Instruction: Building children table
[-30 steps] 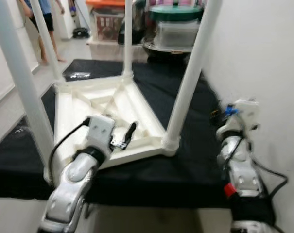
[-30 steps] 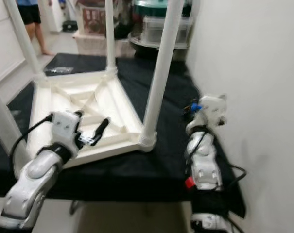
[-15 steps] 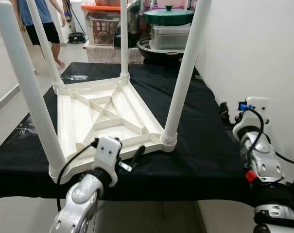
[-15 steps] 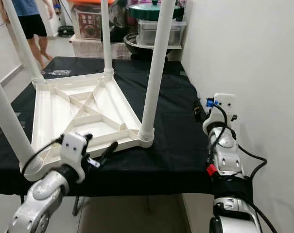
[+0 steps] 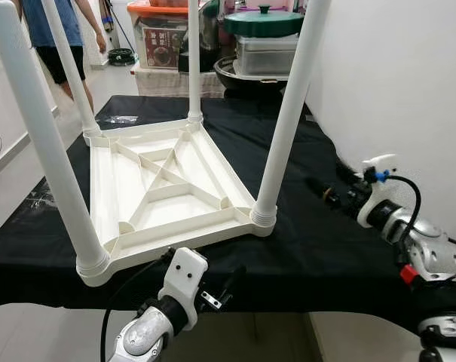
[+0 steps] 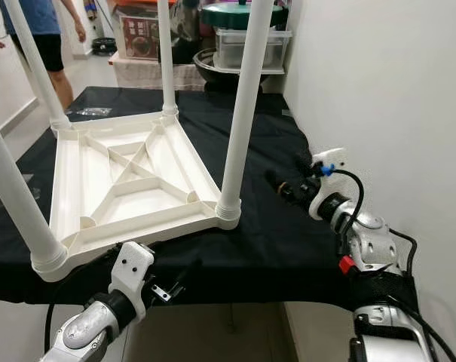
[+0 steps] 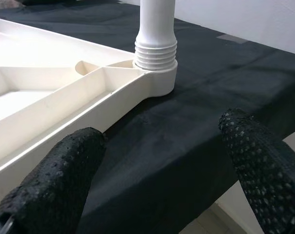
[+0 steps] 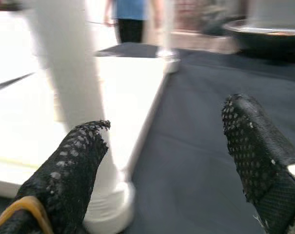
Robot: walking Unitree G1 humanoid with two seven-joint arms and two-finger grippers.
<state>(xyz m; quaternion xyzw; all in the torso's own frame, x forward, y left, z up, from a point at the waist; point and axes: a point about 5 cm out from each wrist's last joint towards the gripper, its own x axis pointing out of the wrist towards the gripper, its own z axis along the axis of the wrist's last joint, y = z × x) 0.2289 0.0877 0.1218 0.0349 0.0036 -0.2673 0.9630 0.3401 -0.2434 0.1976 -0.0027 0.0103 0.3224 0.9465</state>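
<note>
Overhead, four white legs rise from the upturned children's table point(image 5: 167, 181), which is laid on a black-clothed table point(image 5: 303, 249) beside a white wall point(image 5: 393, 83). Both the left gripper point(image 5: 231, 280) and right gripper point(image 5: 323, 192) are held open, empty. Storage bins point(image 5: 163, 34) and a person point(image 5: 58, 38) are seen beyond.

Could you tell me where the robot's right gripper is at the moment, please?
In the left eye view the right gripper is on the robot's right, open, over the black cloth, pointing toward the nearest right leg of the upturned white table without touching it.
</note>
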